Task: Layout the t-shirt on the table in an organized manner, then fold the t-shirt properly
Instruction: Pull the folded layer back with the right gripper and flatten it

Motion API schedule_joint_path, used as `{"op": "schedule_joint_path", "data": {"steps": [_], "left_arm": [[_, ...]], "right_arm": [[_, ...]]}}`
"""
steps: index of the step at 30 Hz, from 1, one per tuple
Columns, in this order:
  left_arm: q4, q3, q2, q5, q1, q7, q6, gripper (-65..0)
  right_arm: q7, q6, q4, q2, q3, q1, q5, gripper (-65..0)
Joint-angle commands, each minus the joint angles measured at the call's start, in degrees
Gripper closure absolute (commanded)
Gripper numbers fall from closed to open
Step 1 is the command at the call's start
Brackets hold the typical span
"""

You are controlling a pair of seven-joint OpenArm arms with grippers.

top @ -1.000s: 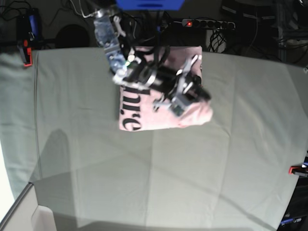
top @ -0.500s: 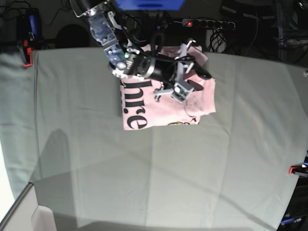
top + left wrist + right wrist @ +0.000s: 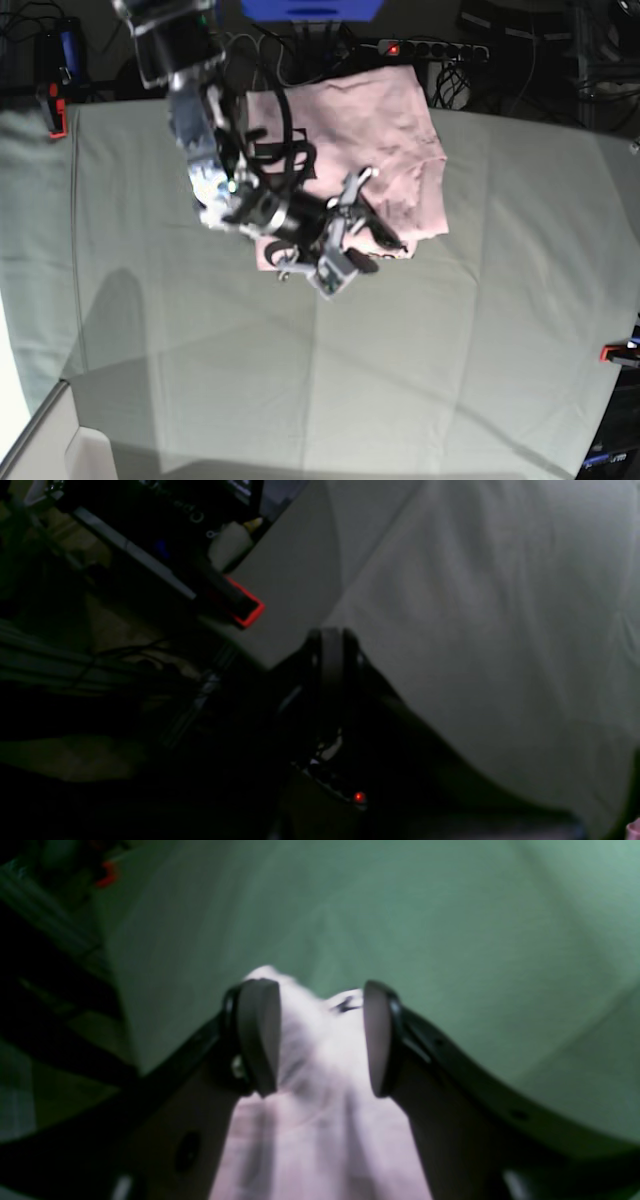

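A: Looking from the base view, where does the t-shirt (image 3: 370, 140) lie?

B: It lies folded into a rough block at the far middle of the table (image 3: 500, 330). Its far edge reaches the table's back border.

A: And the right gripper (image 3: 345, 245)?

B: It is over the near edge of the t-shirt. In the right wrist view its jaws stand spread apart, and pink cloth (image 3: 320, 1100) shows between the fingers (image 3: 257, 1035). Whether the fingers touch the cloth, I cannot tell.

A: What about the left gripper (image 3: 331, 655)?

B: Its jaws are pressed together and hold nothing. It is at the table's edge, near a red-and-black clamp (image 3: 240, 607), well apart from the t-shirt.
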Motion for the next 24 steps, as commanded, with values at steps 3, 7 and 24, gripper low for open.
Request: {"op": "schedule_joint_path", "data": {"steps": [3,7,24], "left_arm": [[0.8,-0.5,-1.1,-0.3,0.3,-1.2,-0.1,-0.4],[0.8,-0.5,-1.1,-0.3,0.3,-1.2,-0.1,-0.4],[0.8,-0.6,-1.1,-0.3,-0.2,-1.2,-0.1,-0.4]], "right_arm": [[1.2,0.7,-3.9,0.9,-0.5,3.2,0.9,-27.8],[1.3,0.7,-6.1,1.0,-0.6,4.5,0.9,-27.8],[1.4,0.7,-15.3,1.6,-3.0,7.7,0.9,-25.6]]}}
